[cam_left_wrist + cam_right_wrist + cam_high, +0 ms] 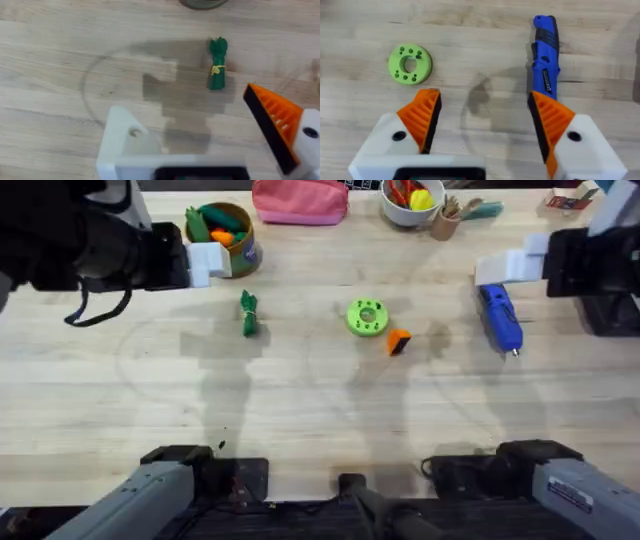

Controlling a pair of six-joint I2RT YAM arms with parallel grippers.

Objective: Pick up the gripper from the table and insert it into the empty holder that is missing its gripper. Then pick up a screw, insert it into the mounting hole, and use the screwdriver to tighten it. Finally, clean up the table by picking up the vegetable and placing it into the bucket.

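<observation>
The gripper point(398, 341), a small orange wedge with a dark base, lies on the table just right of a green disc point(366, 317). My left gripper point(213, 262) hovers at the back left, open. In the left wrist view it carries one orange finger point(272, 125) and the empty holder point(125, 137), a bare white mount with a hole. The vegetable point(248, 313) point(217, 70) lies beyond it. My right gripper point(507, 270) point(482, 97) is open above the blue screwdriver point(500, 318) point(545, 55). The bucket point(228, 235) stands at the back left with toy food inside.
The green disc point(410, 63) has several small holes. A pink pouch point(300, 200), a white bowl point(412, 200) of toy food and a wooden cup point(447, 222) line the back edge. A small dark speck point(222, 445) lies near the front edge.
</observation>
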